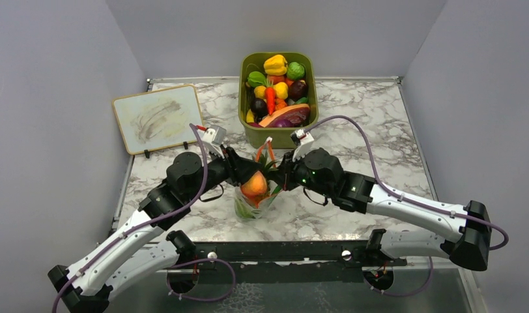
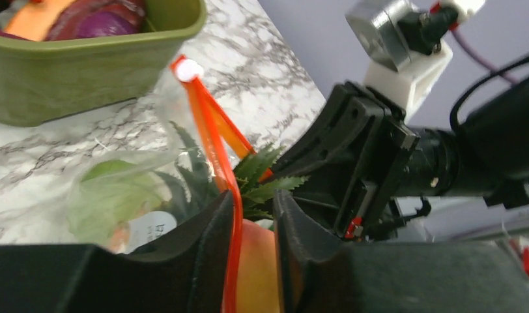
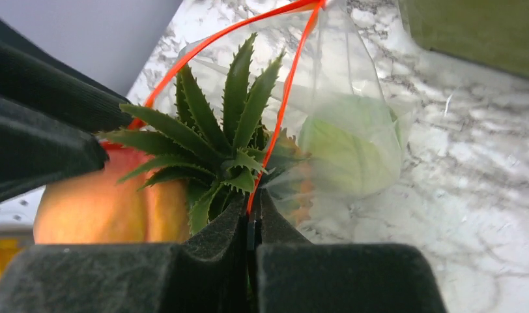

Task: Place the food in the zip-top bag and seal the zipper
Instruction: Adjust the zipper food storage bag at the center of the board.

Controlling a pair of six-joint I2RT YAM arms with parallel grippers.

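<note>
While grey walls (image 1: 53, 65) enclose marble table (image 1: 353, 117) | right hand (image 3: 252, 218) pinches zipper (image 3: 286, 98) | left hand (image 2: 254, 199) parted around it

We're looking into a robotics lab cell here: plain grey walls (image 1: 53, 98) are boxing in a marble-patterned table (image 1: 379, 130) on three sides. Two black-and-white arms, the left arm (image 1: 138, 222) and the right arm (image 1: 405, 202), are sitting bolted to a dark rail (image 1: 281, 251) at the near edge, with purple cables (image 1: 345, 118) looping off them. An olive-green bin (image 1: 278, 135) is holding plastic toy produce (image 1: 275, 65), and a small smudged whiteboard (image 1: 156, 119) is standing alongside.
</note>
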